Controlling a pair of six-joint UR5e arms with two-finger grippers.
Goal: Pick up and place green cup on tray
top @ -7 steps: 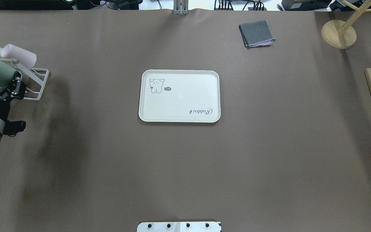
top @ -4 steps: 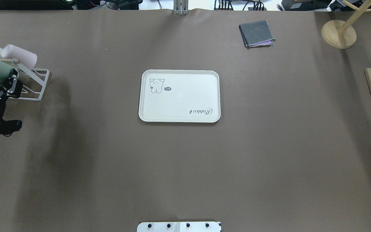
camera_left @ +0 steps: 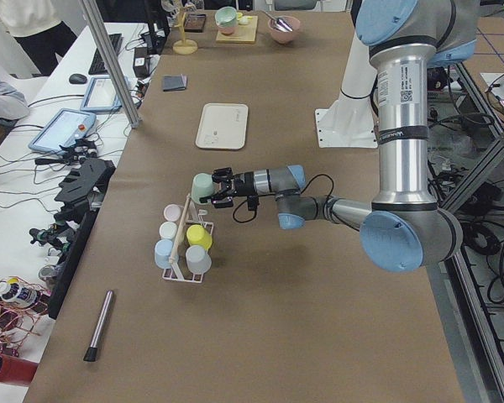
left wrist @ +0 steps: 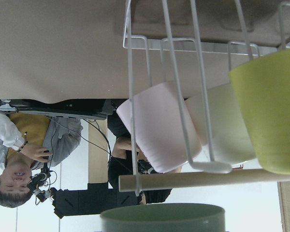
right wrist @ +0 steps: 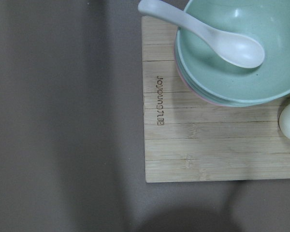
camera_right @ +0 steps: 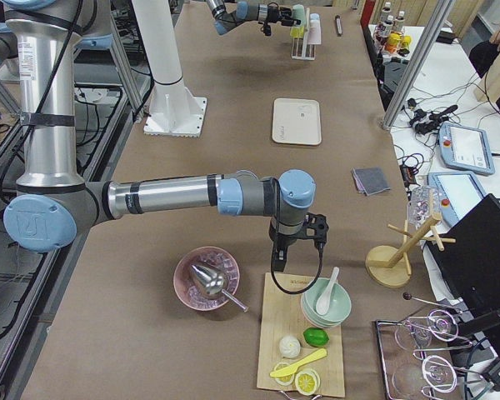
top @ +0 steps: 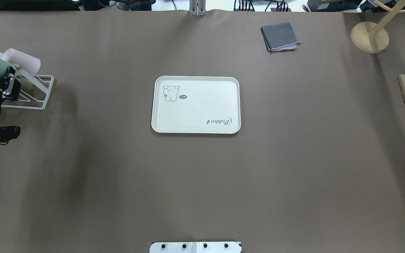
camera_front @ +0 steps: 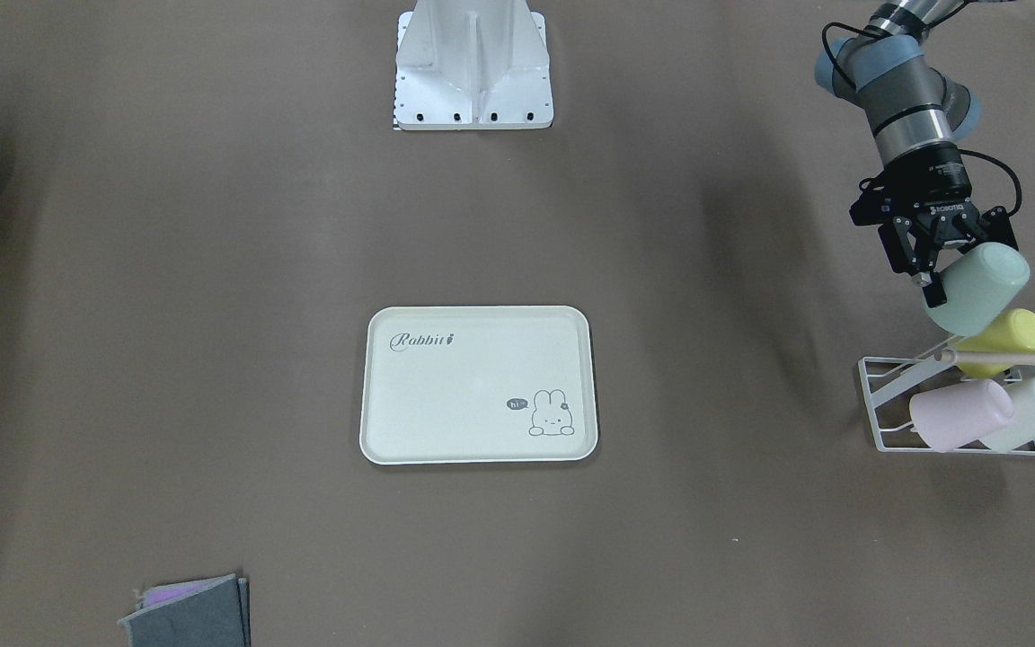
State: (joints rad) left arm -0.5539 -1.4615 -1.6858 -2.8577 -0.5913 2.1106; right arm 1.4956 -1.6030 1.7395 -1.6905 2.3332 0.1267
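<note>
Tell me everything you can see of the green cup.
The green cup is a small handleless tumbler, pale sage, of what looks like matte plastic. It is off the table, upside down and clamped in the left gripper. It hangs over the white wire rack, just above the yellow cup, and the left side view shows it clear of both. Only the gripper's fingers touch it. A sliver of its inside shows.

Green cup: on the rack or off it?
Off it. The left gripper is shut on the green cup, holding it upside down above the yellow cup and the white wire rack.
</note>
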